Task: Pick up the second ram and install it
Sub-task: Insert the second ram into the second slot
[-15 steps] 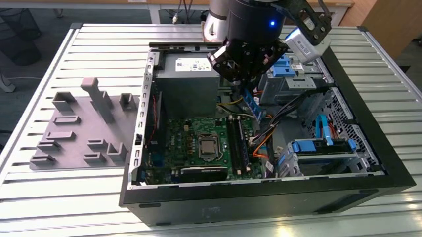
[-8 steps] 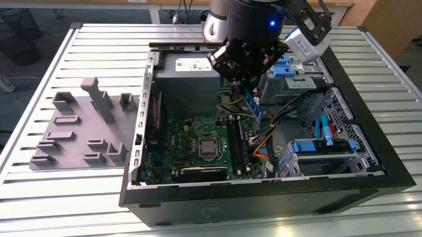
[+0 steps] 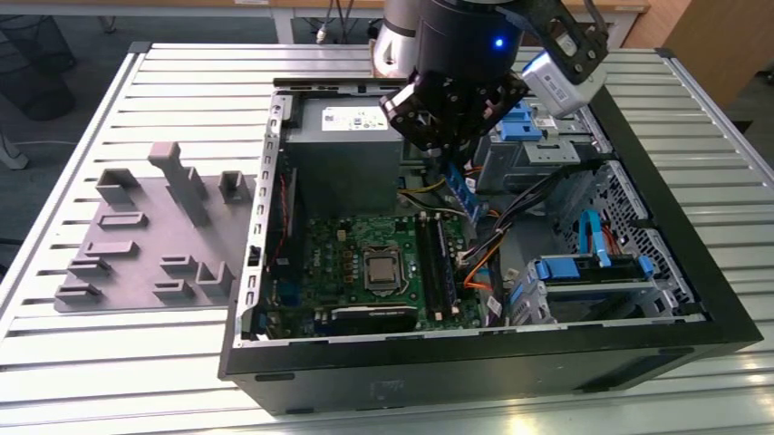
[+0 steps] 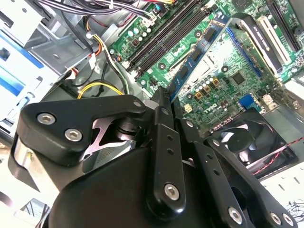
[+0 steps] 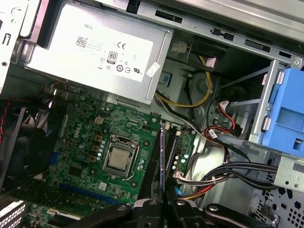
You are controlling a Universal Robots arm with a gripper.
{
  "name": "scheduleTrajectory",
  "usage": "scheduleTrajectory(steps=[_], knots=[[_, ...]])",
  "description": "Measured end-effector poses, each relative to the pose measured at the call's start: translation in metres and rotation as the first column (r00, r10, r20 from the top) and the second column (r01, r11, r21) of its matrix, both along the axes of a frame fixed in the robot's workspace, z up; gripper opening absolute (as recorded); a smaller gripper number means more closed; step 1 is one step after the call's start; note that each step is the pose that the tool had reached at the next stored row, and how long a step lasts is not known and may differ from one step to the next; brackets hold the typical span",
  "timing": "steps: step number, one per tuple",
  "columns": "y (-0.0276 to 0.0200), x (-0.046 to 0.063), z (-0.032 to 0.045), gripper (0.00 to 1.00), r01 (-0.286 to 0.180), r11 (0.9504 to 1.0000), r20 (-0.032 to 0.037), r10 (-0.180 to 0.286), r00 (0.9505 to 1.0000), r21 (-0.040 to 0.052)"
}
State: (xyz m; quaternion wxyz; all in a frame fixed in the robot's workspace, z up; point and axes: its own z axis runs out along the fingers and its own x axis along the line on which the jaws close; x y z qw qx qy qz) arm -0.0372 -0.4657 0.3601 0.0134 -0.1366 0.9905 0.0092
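My gripper [image 3: 458, 165] is shut on the second ram [image 3: 465, 192], a thin blue-green stick with black chips, and holds it over the open computer case. In the second wrist view the ram [image 4: 197, 52] sticks out from between the black fingers [image 4: 162, 118] towards the long black slots [image 4: 166, 35] of the green motherboard [image 4: 237, 76]. The first wrist view shows the ram [image 5: 162, 156] edge-on, rising from the gripper [image 5: 163, 205] and lined up along the slots [image 5: 153, 161]. The stick is still above the board, tilted, and not seated in a slot.
The black case wall [image 3: 484, 358] rings the motherboard [image 3: 351, 245]. A silver power supply [image 5: 99, 52] and bundled cables [image 5: 223, 175] lie close to the slots, with blue drive brackets [image 3: 586, 272] beside them. A grey holder tray [image 3: 158, 236] sits on the slatted table at the exterior view's left.
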Motion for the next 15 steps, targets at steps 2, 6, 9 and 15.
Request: scheduleTrajectory(steps=[2, 6, 9, 15], knots=[[0.0000, 0.0000, 0.0000, 0.14, 0.006, 1.0000, 0.0000, -0.006, 1.0000, 0.0000], [0.0000, 0.0000, 0.0000, 0.14, 0.019, 0.9998, 0.0000, -0.019, 0.9998, -0.0001], [0.0000, 0.0000, -0.0001, 0.14, 0.028, 0.9996, 0.0000, -0.028, 0.9996, 0.0000], [0.0000, 0.0000, -0.0001, 0.14, 0.049, 0.9988, 0.0000, -0.049, 0.9988, 0.0000]])
